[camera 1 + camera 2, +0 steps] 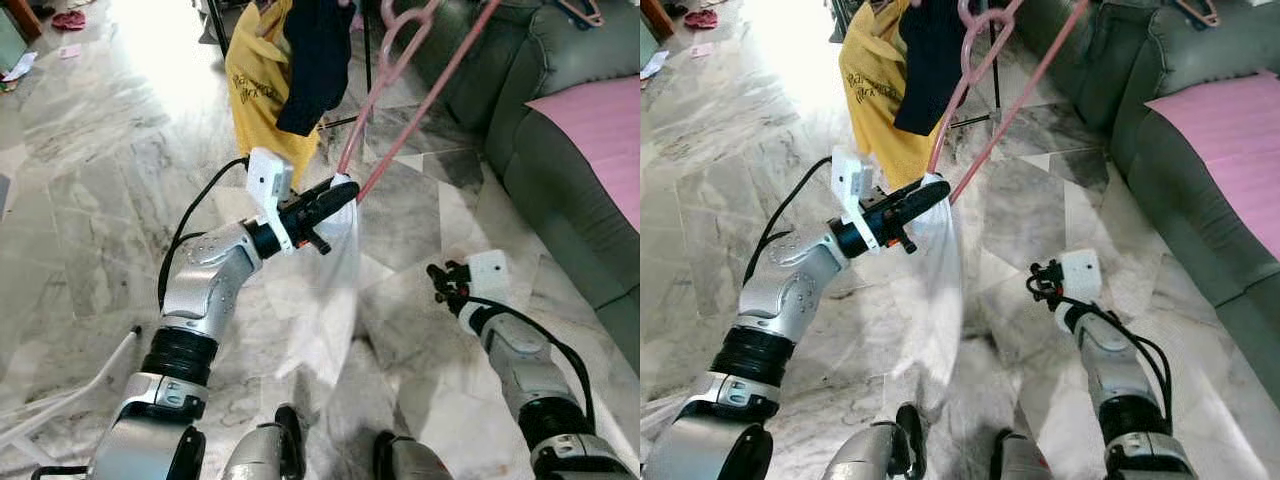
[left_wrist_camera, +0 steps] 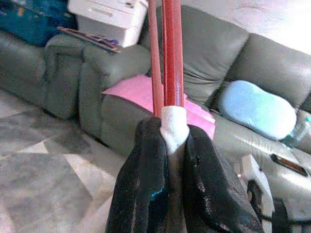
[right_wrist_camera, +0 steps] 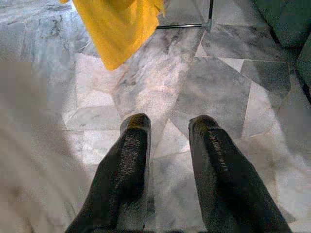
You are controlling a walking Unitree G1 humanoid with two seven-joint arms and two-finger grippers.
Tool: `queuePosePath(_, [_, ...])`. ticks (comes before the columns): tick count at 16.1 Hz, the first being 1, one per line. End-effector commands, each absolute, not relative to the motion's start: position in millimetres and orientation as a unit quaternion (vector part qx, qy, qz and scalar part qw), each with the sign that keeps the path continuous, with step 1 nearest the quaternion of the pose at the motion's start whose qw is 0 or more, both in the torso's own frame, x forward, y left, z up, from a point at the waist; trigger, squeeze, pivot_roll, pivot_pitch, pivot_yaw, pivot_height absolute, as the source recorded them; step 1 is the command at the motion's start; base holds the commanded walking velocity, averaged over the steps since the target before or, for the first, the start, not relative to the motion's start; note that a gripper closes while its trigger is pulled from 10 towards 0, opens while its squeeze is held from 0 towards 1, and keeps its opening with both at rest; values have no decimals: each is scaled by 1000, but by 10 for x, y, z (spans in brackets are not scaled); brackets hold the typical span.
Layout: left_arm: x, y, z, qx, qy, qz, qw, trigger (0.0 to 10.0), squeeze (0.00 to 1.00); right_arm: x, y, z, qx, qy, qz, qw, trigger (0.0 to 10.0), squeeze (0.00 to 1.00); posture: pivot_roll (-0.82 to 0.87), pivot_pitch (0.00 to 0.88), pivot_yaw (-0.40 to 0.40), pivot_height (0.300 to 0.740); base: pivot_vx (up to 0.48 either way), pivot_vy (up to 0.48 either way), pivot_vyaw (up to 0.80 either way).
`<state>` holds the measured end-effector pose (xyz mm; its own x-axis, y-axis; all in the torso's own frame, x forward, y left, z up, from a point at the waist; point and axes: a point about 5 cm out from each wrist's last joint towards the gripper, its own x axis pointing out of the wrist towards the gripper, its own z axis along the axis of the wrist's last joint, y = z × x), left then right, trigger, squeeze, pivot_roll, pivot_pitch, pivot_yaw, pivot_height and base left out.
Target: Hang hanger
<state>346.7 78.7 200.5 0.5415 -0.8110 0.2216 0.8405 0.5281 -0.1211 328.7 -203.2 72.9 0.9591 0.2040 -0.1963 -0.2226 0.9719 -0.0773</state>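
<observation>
My left gripper (image 1: 340,190) is raised in front of me and shut on the corner of a pink hanger (image 1: 395,95), which slants up and away toward the top of the picture. A sheer white garment (image 1: 325,300) drapes from that corner down toward the floor. In the left wrist view the hanger's red rods (image 2: 167,53) and the white cloth (image 2: 174,127) sit pinched between the black fingers (image 2: 146,179). My right gripper (image 1: 437,280) hovers low on the right, open, over the marble floor, with nothing between its fingers (image 3: 129,160).
A yellow shirt (image 1: 255,80) and a dark garment (image 1: 315,60) hang from a rack ahead. Its black frame legs (image 3: 194,24) rest on the marble floor. A grey-green sofa (image 1: 560,130) with a pink cloth (image 1: 600,120) runs along the right.
</observation>
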Motion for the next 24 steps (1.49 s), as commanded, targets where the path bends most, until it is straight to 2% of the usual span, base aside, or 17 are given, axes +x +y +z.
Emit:
queuePosePath(1, [3455,793,2150,-105,-93,-473,870,10000,0,3244,-2002,632,-51,109,112,986,10000,1000,-35,229,79,740,0,0,0])
queuePosePath(7, [3469,779,2315,-100,-99,-458,878,10000,0,3146,-1778,438,-41,121,148,981,10000,1000,-22,222,91,740,0,0,0])
queuePosePath(9, [3422,745,2392,-104,-105,-478,866,10000,0,3129,-1765,396,-40,128,153,979,10000,1000,-23,224,90,740,0,0,0])
queuePosePath(11, [3307,716,2492,-105,-120,-536,829,10000,0,3144,-1819,419,-59,121,144,980,10000,1000,-17,223,86,740,0,0,0])
queuePosePath(13, [3322,777,2480,-97,-121,-537,829,10000,0,3196,-1914,539,-58,87,134,985,10000,1000,-16,222,85,740,0,0,0])
queuePosePath(14, [3343,825,2459,-95,-123,-539,828,10000,0,3227,-2070,622,-70,70,103,990,10000,1000,-19,217,80,740,0,0,0])
queuePosePath(17, [3368,908,2317,-77,-106,-544,829,10000,0,3249,-2287,729,-79,52,60,994,10000,1000,-25,215,76,740,0,0,0])
queuePosePath(18, [3357,919,2281,-72,-101,-553,824,10000,0,3247,-2309,734,-81,52,58,994,10000,1000,-34,214,72,740,0,0,0])
queuePosePath(20, [3270,916,2272,-69,-98,-599,792,10000,0,3241,-2365,737,-83,55,53,994,10000,973,-40,213,69,740,0,0,0])
queuePosePath(21, [3190,904,2316,-71,-97,-638,761,10000,0,3254,-2386,751,-83,58,52,994,10000,733,-43,212,67,740,0,0,0])
queuePosePath(22, [3153,900,2332,-70,-92,-658,744,10000,0,3274,-2386,769,-82,58,52,994,10000,639,-43,212,67,740,0,0,0])
queuePosePath(23, [3097,891,2356,-62,-87,-687,719,10000,0,3323,-2355,804,-83,61,62,993,10000,447,-44,213,69,740,0,0,0])
queuePosePath(24, [3064,875,2401,-64,-88,-703,703,10000,0,3359,-2321,823,-85,65,71,992,10000,322,-42,214,71,740,0,0,0])
